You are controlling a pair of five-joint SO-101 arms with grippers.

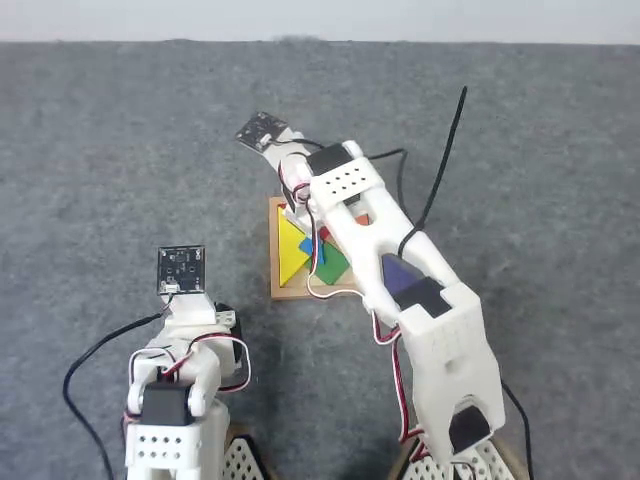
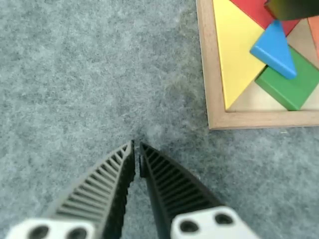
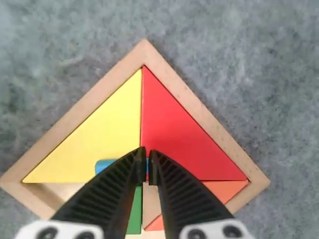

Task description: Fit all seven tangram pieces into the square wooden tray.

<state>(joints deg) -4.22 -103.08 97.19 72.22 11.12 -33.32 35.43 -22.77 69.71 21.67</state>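
Blue triangle (image 3: 105, 167) just beside right end effector (image 3: 147, 152), inside wooden tray (image 3: 199, 114)

This is looking like a robotics lab or a maker's test bench. Two small white arms, the left arm (image 1: 172, 430) and the right arm (image 1: 440, 340), are standing side by side, with perforated base plates (image 1: 243, 462) showing at their feet. Their plastic shells are looking printed, and loose wires (image 1: 440, 170) are running along them in the open. Bare circuit-board cameras (image 1: 181, 268) are riding on the wrists. A grey felt-like mat is covering the desk (image 1: 110, 130) from edge to edge, and a plain pale wall (image 1: 320, 18) is showing behind it. A wooden tray (image 1: 273, 250) of coloured pieces (image 1: 292, 250) is lying on the mat under the right arm.
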